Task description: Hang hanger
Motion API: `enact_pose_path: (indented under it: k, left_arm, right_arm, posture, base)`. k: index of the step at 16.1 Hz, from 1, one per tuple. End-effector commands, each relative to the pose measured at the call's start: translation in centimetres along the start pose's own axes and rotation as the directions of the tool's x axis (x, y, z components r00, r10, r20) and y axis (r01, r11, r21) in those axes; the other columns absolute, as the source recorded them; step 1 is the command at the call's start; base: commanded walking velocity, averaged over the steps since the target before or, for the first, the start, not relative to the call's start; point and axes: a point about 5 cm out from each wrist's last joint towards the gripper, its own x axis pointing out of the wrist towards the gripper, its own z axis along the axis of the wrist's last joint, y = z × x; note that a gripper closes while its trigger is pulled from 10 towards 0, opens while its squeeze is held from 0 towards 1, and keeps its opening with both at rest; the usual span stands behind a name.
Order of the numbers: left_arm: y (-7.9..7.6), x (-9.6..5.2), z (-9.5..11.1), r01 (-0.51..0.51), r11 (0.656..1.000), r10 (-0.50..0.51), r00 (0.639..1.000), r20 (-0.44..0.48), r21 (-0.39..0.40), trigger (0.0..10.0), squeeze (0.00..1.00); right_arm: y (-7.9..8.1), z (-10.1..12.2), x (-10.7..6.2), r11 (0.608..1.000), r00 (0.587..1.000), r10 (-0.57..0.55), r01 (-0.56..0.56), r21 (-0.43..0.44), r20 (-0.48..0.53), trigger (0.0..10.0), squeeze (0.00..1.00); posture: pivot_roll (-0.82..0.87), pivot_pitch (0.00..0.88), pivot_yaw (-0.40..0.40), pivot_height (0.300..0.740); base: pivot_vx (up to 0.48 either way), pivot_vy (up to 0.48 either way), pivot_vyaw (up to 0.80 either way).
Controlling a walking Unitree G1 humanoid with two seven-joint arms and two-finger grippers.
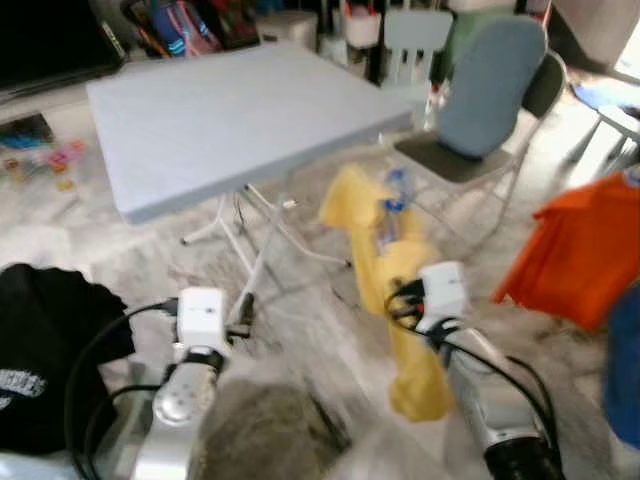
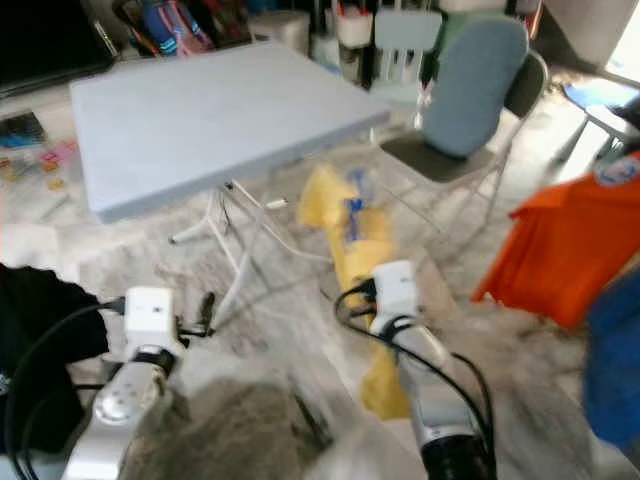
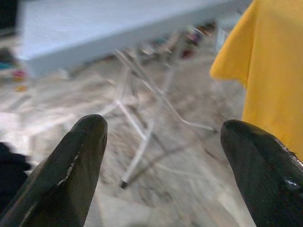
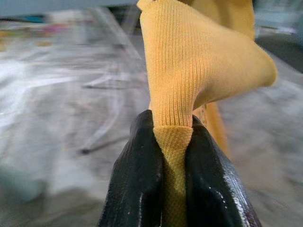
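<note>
A yellow knit garment (image 1: 385,260) hangs in front of me above the marble floor, with a bit of a blue hanger (image 1: 395,195) showing at its top. My right gripper (image 4: 173,127) is shut on a fold of the yellow garment (image 4: 189,61), pinching the fabric between both fingers. Its white wrist camera (image 1: 442,288) sits against the cloth. To the left, my left gripper (image 3: 163,130) is held out open with nothing between its fingers (image 3: 80,151). The garment's edge (image 3: 270,71) hangs just beside it.
A grey folding table (image 1: 230,110) stands ahead on thin white legs (image 1: 255,250). A chair with a blue back (image 1: 485,90) is behind the garment. An orange garment (image 1: 585,250) hangs at the right. A black garment (image 1: 45,340) lies at the left, and my shadow below me.
</note>
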Motion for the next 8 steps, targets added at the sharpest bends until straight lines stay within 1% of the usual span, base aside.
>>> enact_pose_path:
  k: [1,2,3,5,6,7,8]
  left_arm:
    - [-0.3,0.0,-0.3,0.011,1.000,-0.011,1.000,-0.015,-0.008,10.0,0.00]
    - [-0.2,0.3,-0.2,0.014,1.000,-0.014,1.000,-0.013,-0.009,10.0,0.00]
    - [0.0,0.7,0.1,0.015,1.000,-0.015,1.000,-0.006,-0.012,10.0,0.00]
    - [0.1,1.1,0.3,0.018,1.000,-0.018,1.000,-0.004,-0.015,10.0,0.00]
    - [0.1,1.4,0.3,0.027,0.999,-0.027,1.000,-0.005,-0.020,10.0,0.00]
    - [0.1,1.5,0.3,0.030,0.999,-0.031,1.000,-0.006,-0.019,10.0,0.00]
    - [-0.1,1.6,0.3,0.037,0.999,-0.037,0.999,-0.006,-0.017,10.0,0.00]
  right_arm:
    - [0.2,2.3,0.1,0.998,0.995,0.062,-0.061,-0.021,0.072,10.0,0.00]
    - [0.3,2.7,-0.1,0.995,0.992,0.101,-0.101,-0.011,0.071,10.0,0.00]
    - [0.5,3.3,-0.5,0.983,0.982,0.178,-0.175,-0.047,0.068,10.0,0.00]
    - [0.5,3.9,-1.0,0.968,0.967,0.245,-0.241,-0.067,0.065,10.0,0.00]
    - [1.0,4.5,-1.7,0.938,0.936,0.344,-0.340,-0.066,0.066,10.0,0.00]
    - [1.1,4.7,-1.9,0.927,0.925,0.373,-0.369,-0.064,0.068,10.0,0.00]
    - [1.2,4.9,-2.5,0.903,0.903,0.427,-0.424,-0.071,0.038,10.0,0.00]
  posture:
    - [-0.05,0.000,0.041,0.740]
    - [-0.05,0.000,0.040,0.740]
    - [-0.06,0.000,0.038,0.740]
    - [-0.06,0.000,0.038,0.740]
    - [-0.06,0.000,0.035,0.740]
    - [-0.06,0.000,0.035,0.740]
    - [-0.06,0.000,0.034,0.740]
  base:
    - [0.000,0.000,0.80]
    - [0.000,0.000,0.80]
    - [0.000,0.000,0.80]
    - [0.000,0.000,0.80]
    - [0.000,0.000,0.00]
    - [0.000,0.000,0.00]
    - [0.000,0.000,0.00]
